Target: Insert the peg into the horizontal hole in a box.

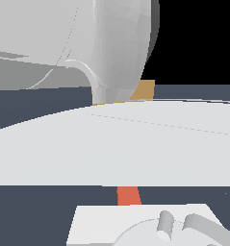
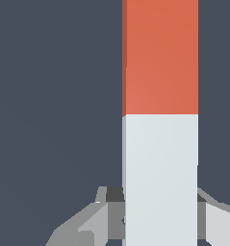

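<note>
In the wrist view the peg (image 2: 159,120) fills the middle, its orange-red half away from the hand and its white half toward it. My gripper (image 2: 159,216) is shut on the white end, with a grey finger (image 2: 114,211) pressed against each side. In the exterior view only a short orange-red piece of the peg (image 1: 128,195) shows below a wide pale arm link. A corner of the tan box (image 1: 144,90) peeks out behind the arm. The hole is hidden.
Big pale grey arm links (image 1: 111,144) block most of the exterior view. The dark grey-blue floor (image 2: 54,96) lies under the peg. More pale arm parts (image 1: 184,226) sit at the bottom of the exterior view.
</note>
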Tool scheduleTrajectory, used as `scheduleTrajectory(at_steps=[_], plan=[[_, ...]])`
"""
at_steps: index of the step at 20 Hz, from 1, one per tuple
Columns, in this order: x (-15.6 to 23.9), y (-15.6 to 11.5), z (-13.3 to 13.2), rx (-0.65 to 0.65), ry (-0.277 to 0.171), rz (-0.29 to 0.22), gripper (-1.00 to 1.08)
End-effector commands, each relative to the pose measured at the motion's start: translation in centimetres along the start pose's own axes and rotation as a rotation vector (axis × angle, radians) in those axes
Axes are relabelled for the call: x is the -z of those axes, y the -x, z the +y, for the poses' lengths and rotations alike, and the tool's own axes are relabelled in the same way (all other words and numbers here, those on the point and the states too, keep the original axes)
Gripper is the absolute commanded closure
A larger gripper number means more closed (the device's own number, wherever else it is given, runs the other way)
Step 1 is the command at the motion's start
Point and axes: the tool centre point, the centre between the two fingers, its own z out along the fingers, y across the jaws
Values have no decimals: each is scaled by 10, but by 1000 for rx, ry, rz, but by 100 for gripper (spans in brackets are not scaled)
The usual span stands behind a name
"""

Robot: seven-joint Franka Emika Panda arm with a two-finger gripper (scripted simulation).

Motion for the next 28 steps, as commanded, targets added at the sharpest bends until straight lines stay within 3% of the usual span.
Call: scheduleTrajectory(at_steps=[1,10,15,20,28], plan=[[11,-29,8,21,3,-1,108],[52,-150,29,100,3,-2,108],[70,-203,37,134,3,-2,108],[79,-231,41,152,3,-2,108],[80,-236,42,156,2,-1,108]])
